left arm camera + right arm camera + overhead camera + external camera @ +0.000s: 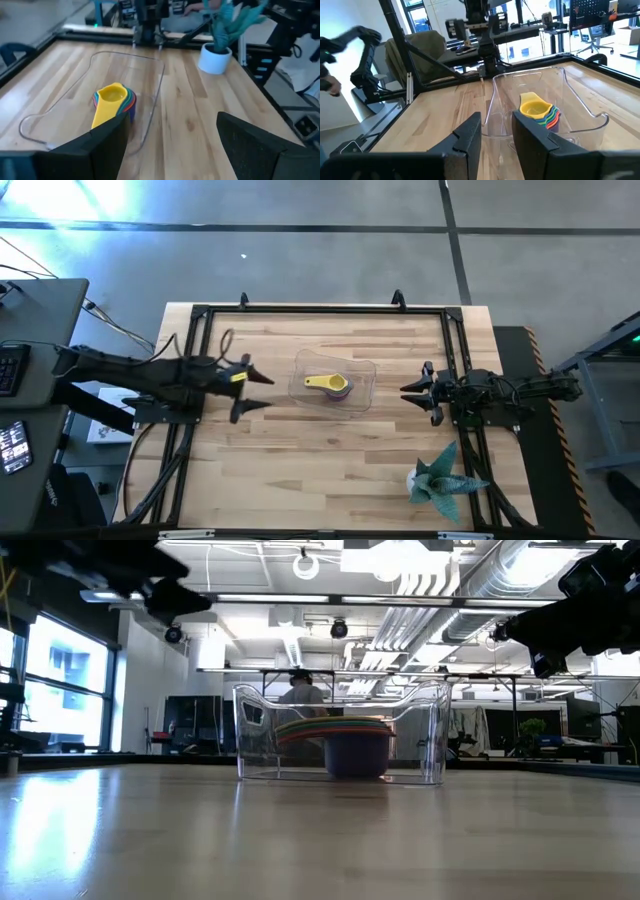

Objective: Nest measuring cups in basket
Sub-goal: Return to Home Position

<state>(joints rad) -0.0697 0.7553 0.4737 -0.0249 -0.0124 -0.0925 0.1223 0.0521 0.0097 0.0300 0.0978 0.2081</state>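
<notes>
The measuring cups (332,385) sit nested inside the basket (362,392), so both claws hang empty beside it: left gripper (268,392) spread wide, right gripper (405,394) slightly parted

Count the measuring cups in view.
5 distinguishable, all nested in one stack inside the basket: yellow on top, then green, orange, red, purple lowest. More may be hidden within.

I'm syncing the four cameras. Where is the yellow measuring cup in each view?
High view: yellow measuring cup at centre, inside the clear basket.
Low view: cannot single it out; nested stack at centre.
Left wrist view: yellow measuring cup left of centre, topping stack.
Right wrist view: yellow measuring cup right of centre.
Shared landmark: the clear basket.
</notes>
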